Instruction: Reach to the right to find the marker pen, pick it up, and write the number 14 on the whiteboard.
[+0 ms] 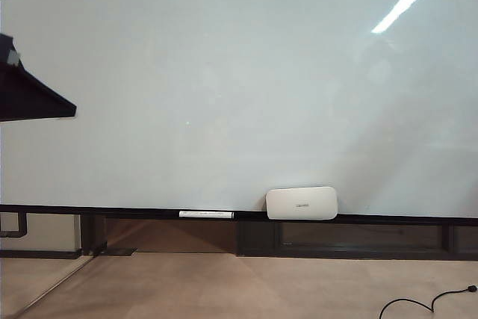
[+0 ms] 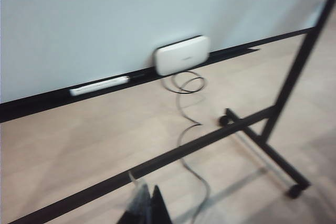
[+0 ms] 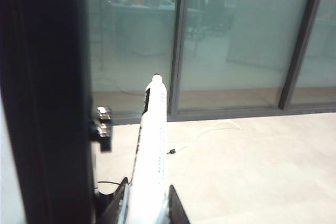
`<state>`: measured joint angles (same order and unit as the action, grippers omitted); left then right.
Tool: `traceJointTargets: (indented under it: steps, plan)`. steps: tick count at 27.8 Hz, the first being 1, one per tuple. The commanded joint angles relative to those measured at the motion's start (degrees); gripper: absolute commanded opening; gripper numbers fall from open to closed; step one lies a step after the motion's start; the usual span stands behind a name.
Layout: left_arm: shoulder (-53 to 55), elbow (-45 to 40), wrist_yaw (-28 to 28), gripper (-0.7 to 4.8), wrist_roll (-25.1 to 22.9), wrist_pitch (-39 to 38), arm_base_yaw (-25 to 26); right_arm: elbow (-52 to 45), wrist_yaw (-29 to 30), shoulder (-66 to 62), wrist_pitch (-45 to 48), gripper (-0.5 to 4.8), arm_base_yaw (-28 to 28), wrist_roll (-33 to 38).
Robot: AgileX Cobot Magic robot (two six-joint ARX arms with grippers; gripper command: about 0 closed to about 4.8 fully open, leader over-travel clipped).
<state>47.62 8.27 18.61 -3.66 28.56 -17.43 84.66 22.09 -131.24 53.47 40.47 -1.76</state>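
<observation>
Right pincer (image 3: 147, 205) clamped on the marker (image 3: 150, 156): a white barrel that stands up between the two dark fingers, narrow dark-tipped end pointing away from the wrist, a dark strip along its side; the print on the barrel is too blurred to read. Behind it are a black upright post, glass partitions and pale floor. Left pincer (image 2: 145, 208) shows only as dark fingertips close together at the frame edge, nothing seen between them; cannot tell for sure whether they meet. Beyond it are the stand's black bars and a looping cable on the floor. The whiteboard (image 1: 224, 87) is blank, no writing. On its black rail a white eraser (image 1: 302, 203) leans against the board, its small grey logo illegible; near it lies a slim white pen (image 1: 206, 214).
</observation>
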Motion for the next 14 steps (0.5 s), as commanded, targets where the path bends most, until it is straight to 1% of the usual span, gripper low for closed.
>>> traceJointTargets:
  steps: [1, 5, 8, 14]
  plan:
    - [-0.09, 0.31, 4.98, -0.06, 3.34, 1.09, -0.09, -3.26, -1.79, 3.52, 0.76, -0.02, 0.09, 0.0]
    - [-0.2, 0.31, 7.28, -0.06, 3.34, 1.18, -0.11, -10.82, -5.79, 9.51, 1.07, -0.02, 0.09, -1.07]
    - [-1.81, 0.31, 8.9, -0.06, 3.76, 1.05, -0.11, -17.03, -6.25, 14.47, 1.18, -0.02, 0.09, -1.53]
    - [-8.55, 0.31, 6.78, -0.06, 5.7, -3.65, -0.09, -26.14, -7.21, 22.86, 1.18, -0.02, -0.33, -0.92]
